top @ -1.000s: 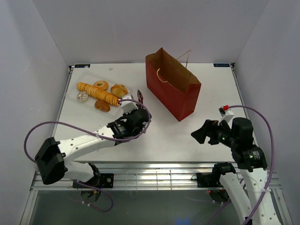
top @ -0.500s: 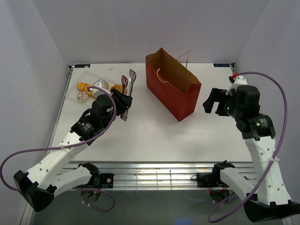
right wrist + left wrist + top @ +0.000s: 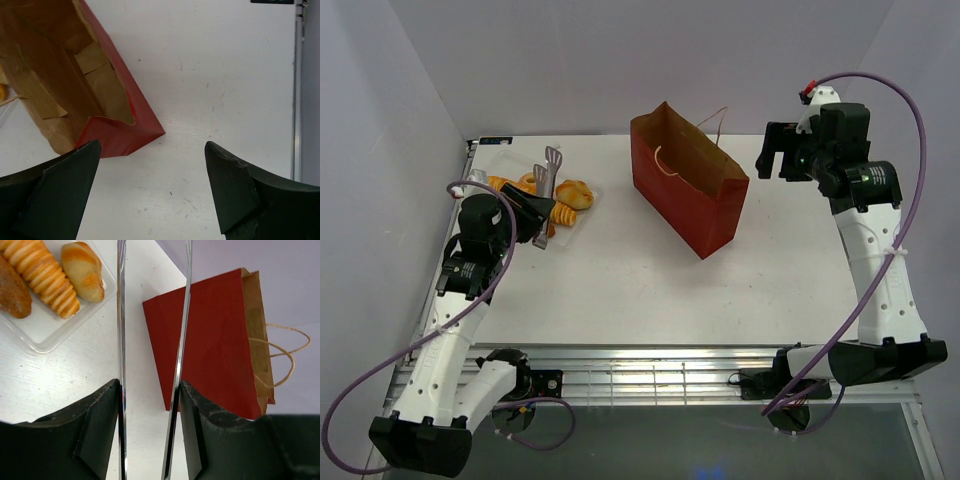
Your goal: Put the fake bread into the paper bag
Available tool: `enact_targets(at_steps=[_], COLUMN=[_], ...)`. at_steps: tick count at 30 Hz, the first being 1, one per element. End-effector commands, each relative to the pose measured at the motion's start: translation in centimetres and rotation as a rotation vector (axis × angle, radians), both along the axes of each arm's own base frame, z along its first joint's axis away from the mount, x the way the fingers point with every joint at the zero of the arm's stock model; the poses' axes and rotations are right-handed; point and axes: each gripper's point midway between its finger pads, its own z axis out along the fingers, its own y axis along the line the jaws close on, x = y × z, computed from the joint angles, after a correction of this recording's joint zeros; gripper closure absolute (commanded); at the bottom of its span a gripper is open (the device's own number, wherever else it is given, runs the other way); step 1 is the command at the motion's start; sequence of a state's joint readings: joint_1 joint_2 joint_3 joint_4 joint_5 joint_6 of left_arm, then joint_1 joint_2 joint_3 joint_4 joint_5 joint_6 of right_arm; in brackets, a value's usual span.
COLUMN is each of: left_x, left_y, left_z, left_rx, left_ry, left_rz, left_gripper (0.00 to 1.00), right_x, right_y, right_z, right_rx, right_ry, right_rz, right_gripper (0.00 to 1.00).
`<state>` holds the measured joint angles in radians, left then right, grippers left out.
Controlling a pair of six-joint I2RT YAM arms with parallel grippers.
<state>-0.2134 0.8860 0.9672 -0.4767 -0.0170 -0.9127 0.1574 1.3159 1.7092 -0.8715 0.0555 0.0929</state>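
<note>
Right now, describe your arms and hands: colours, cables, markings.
Both arms have white link shells with black joints. The left arm and right arm each trail a looping purple cable. The left hand and right hand are black with blunt matte fingers. A small red connector sits on the right wrist.

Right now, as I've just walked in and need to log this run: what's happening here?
The left gripper holds metal tongs, their arms apart, by the clear tray where the toy pastries lie; none is picked up yet. The red paper bag stands open, and what shows inside is bare. The right gripper hangs open beside the bag, holding nothing.
</note>
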Motion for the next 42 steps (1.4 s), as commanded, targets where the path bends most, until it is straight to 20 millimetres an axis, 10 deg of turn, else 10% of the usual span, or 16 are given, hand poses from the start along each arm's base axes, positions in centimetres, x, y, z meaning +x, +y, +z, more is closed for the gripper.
enact_targets(at_steps=[1,9,22,42], left_x=[-1.2,-0.9,0.7,2.7], left_y=[0.8,4.4,6.5,12.2], left_z=[-0.3,-2.4,-5.8,-11.1], left_rx=[-0.067,-0.128,-0.212,-0.336], left_ry=[0.009,0.053,0.105,0.216], left_rz=[-0.057,0.026,0.079,0.169], left_gripper=[0.41,0.41,0.41,0.42], right_x=[1.7,4.9,6.9,6.3], right_y=[3.4,7.3,9.4,10.3], right_z=[1.6,1.9,-4.6,-3.6], right_rx=[0.041,0.084,0.146,0.14], right_ry=[-0.039,-0.009,0.125,0.111], right_rz=[0.201,0.426,0.518,0.526], right_gripper=[0.1,0.1,0.08,0.09])
